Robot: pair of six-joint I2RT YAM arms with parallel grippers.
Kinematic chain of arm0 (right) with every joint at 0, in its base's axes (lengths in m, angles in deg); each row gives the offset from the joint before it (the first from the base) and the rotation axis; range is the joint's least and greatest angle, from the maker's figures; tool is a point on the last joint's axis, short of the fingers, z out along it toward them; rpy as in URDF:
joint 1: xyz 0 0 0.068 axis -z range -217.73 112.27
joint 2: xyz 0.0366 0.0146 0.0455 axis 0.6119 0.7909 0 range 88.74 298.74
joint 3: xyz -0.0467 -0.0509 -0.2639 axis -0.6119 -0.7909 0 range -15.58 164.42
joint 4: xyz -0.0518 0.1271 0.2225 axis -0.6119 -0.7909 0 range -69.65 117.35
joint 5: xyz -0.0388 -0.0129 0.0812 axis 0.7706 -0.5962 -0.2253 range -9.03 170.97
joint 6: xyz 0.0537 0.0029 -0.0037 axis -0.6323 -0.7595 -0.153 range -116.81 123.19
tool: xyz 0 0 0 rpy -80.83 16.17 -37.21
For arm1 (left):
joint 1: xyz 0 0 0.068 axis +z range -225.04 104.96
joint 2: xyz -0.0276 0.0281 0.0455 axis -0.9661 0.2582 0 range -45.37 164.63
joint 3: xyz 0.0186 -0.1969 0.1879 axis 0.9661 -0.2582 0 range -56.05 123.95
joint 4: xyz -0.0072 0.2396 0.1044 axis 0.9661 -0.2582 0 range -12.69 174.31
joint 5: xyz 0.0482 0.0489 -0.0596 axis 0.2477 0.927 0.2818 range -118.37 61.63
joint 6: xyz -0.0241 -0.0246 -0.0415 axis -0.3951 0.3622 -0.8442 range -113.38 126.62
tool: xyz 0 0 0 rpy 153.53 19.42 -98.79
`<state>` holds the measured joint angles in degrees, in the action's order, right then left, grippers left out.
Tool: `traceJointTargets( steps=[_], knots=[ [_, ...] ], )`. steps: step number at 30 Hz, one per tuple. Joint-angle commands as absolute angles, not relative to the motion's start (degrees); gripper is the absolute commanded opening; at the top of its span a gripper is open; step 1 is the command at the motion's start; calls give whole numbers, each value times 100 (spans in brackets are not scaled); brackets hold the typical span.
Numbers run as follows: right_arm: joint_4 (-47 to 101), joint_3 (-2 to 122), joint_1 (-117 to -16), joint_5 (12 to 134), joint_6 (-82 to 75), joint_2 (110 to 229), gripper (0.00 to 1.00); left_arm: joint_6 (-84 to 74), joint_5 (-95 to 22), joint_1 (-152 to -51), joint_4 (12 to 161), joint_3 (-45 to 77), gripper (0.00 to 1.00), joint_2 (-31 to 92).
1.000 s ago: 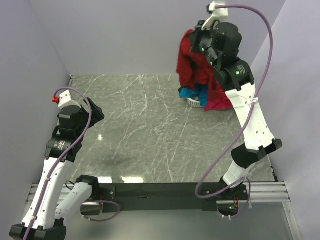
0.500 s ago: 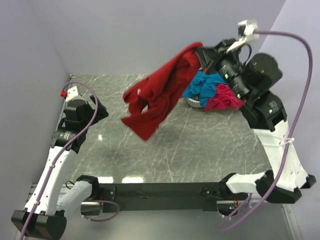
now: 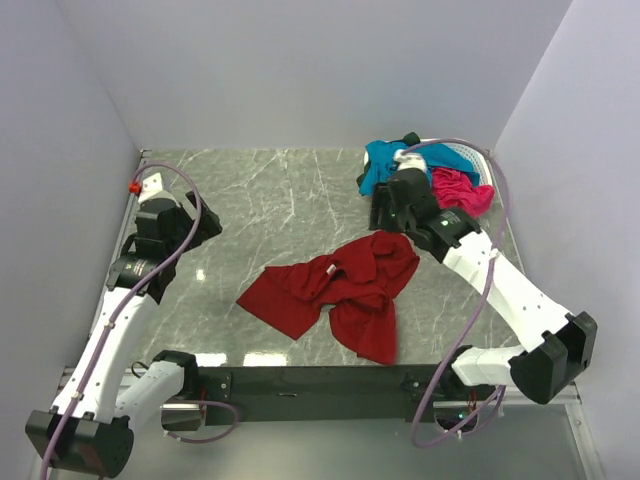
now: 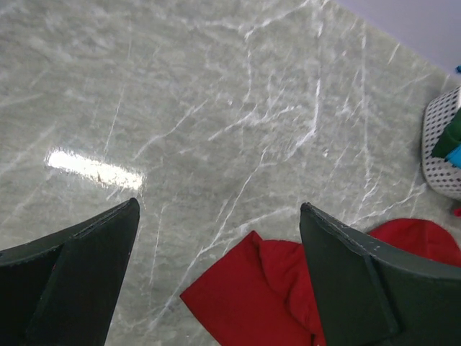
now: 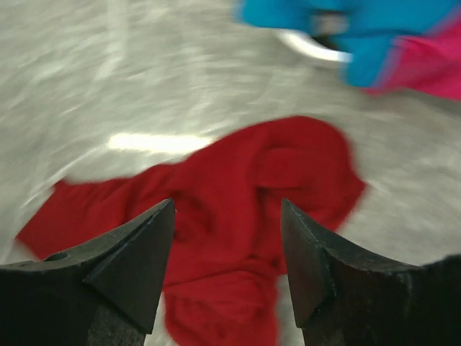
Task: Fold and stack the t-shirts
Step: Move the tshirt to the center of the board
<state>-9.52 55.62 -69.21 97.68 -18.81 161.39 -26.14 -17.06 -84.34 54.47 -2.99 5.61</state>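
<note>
A dark red t-shirt [image 3: 340, 290] lies crumpled on the marble table, near the middle; its corner [image 4: 248, 299] shows in the left wrist view and its bunched body [image 5: 238, 209] in the right wrist view. A teal-blue t-shirt [image 3: 385, 163] and a hot pink t-shirt [image 3: 460, 190] hang out of the white basket [image 3: 465, 155] at the back right. My right gripper [image 5: 227, 209] hovers open above the red shirt, holding nothing. My left gripper [image 4: 216, 216] stands open over bare table at the left, the red shirt's corner below it.
The white latticed basket [image 4: 443, 155] stands at the table's far right corner by the wall. Purple-grey walls close the table in on the left, back and right. The arms' black base rail [image 3: 320, 380] runs along the near edge.
My right gripper swung the red shirt out of the basket to the left, opened and let it go. The shirt dropped onto the table's middle. My left arm shifted slightly.
</note>
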Motion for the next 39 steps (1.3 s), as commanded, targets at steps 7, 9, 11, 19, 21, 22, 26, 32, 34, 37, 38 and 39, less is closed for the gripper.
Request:
traceJointTargets(
  steps=[7,9,11,19,21,22,26,32,34,37,38,39],
  knots=[
    [562,6219,-8430,7070,-1061,17721,65,-3328,-1948,-8216,5470,-586,99,877],
    [625,6413,-8675,6902,-964,18136,64,-3363,-2072,-7980,5417,-621,99,912],
    [669,6764,-8800,6822,-850,18716,63,-3355,-2265,-7760,5390,-674,99,851],
    [396,6593,-8958,7296,-1113,19195,59,-3187,-2942,-7723,5750,-902,96,859],
    [449,6274,-8958,7419,-1139,19018,59,-3380,-3083,-7819,5934,-1104,94,912],
    [406,6003,-8958,7498,-1183,18860,59,-3425,-3196,-7890,6005,-1209,93,938],
    [405,5378,-8923,7920,-1517,18394,59,-3732,-3092,-8592,6330,-1333,90,1288],
    [467,4814,-8844,8272,-1957,17787,59,-4225,-3338,-9121,6954,-1553,87,2158],
    [441,4735,-8835,8403,-2132,17629,59,-4260,-3338,-9165,7007,-1440,85,2361],
    [388,4542,-8827,8570,-2360,17349,59,-4225,-3382,-9235,7095,-1159,83,2774],
    [362,4481,-8818,8728,-2413,17269,59,-4208,-3399,-9288,7095,-1062,82,3010],
    [344,4358,-8826,8782,-2466,17103,59,-4199,-3408,-9323,7043,-965,81,3143]
  ],
)
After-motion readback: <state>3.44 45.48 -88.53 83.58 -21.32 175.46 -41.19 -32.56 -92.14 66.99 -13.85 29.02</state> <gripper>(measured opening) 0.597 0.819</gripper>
